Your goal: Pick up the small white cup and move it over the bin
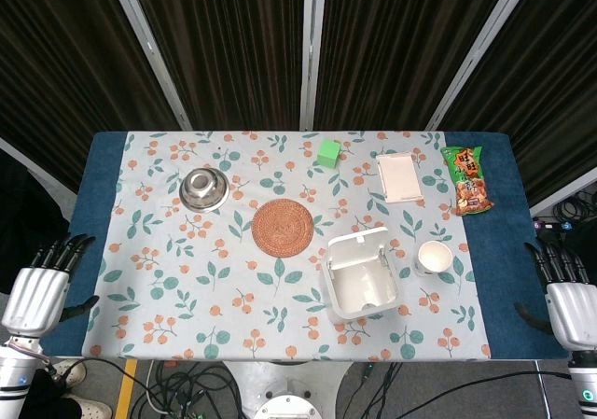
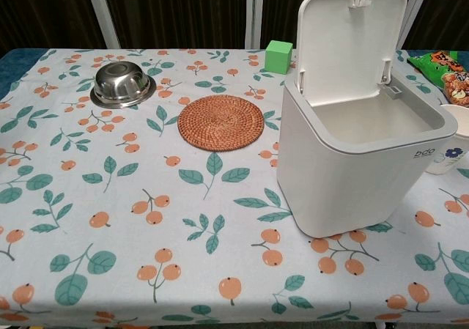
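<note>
The small white cup (image 1: pixel 435 257) stands upright on the floral cloth, just right of the white bin (image 1: pixel 360 274). In the chest view the cup (image 2: pixel 451 150) peeks out at the right edge, partly hidden behind the bin (image 2: pixel 352 168). The bin's lid is flipped up and the inside looks empty. My left hand (image 1: pixel 39 290) hangs off the table's left edge, fingers apart and holding nothing. My right hand (image 1: pixel 565 295) sits off the right edge, likewise with fingers spread and empty, well right of the cup. Neither hand shows in the chest view.
A woven round coaster (image 1: pixel 282 227) lies mid-table, a steel bowl (image 1: pixel 204 188) at the back left, a green cube (image 1: pixel 327 152) at the back. A white box (image 1: pixel 399 176) and a snack bag (image 1: pixel 469 181) lie behind the cup.
</note>
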